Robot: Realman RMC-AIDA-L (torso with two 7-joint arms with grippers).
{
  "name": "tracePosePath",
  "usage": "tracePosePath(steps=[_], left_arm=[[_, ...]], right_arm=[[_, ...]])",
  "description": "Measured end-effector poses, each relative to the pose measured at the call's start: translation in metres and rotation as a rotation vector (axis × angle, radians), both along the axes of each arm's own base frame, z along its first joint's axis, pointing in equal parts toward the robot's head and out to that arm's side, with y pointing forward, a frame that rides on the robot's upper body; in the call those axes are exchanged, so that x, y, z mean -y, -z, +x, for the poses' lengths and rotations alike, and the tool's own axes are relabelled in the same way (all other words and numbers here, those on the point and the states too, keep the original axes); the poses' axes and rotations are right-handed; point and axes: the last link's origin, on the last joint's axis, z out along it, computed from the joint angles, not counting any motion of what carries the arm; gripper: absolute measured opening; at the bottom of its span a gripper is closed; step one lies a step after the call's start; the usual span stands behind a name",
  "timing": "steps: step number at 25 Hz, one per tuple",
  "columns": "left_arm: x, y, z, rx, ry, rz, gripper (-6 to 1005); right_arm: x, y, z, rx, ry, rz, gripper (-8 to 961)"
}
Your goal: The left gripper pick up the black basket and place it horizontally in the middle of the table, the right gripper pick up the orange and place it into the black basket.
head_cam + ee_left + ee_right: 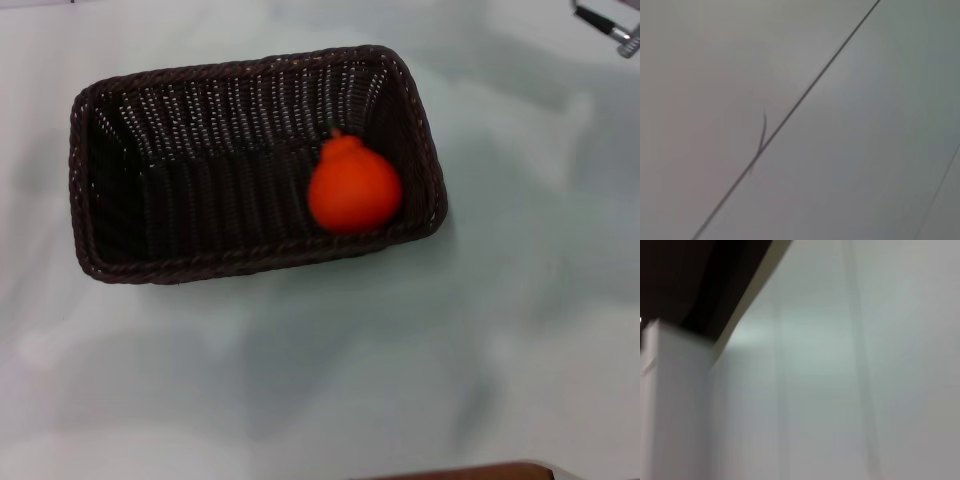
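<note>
In the head view the black basket (pixel 200 150) lies lengthwise on the white table (pixel 320 380), near the middle. The orange (pixel 354 188) rests inside the basket at its right end, close to the near wall, with its knobby neck pointing away from me. Neither gripper shows in the head view. The left wrist view shows only a plain grey surface crossed by a thin dark line. The right wrist view shows only a pale surface with a dark patch in one corner. Neither wrist view shows the basket, the orange or any fingers.
A small silver and black metal part (pixel 608 24) pokes in at the far right corner of the head view; I cannot tell what it belongs to. A brown edge (pixel 470 470) shows at the near side of the table.
</note>
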Motion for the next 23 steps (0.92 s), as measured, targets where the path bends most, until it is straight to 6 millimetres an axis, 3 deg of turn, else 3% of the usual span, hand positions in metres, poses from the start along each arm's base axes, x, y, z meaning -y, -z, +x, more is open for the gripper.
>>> tracePosePath(steps=[7, 11, 16, 23], left_arm=[[0.01, 0.011, -0.004, -0.101, -0.046, 0.253, 847], [0.022, 0.018, -0.003, -0.228, -0.109, 0.479, 847], [0.028, 0.016, -0.01, -0.301, -0.204, 0.602, 847], [0.03, 0.007, -0.018, -0.296, -0.262, 0.646, 846]], right_arm=[[0.02, -0.007, 0.065, -0.347, 0.28, 0.452, 946], [0.034, -0.018, 0.096, -0.42, 0.444, 0.649, 946], [0.05, -0.027, 0.121, -0.452, 0.551, 0.74, 946], [0.056, -0.028, 0.131, -0.467, 0.601, 0.758, 946]])
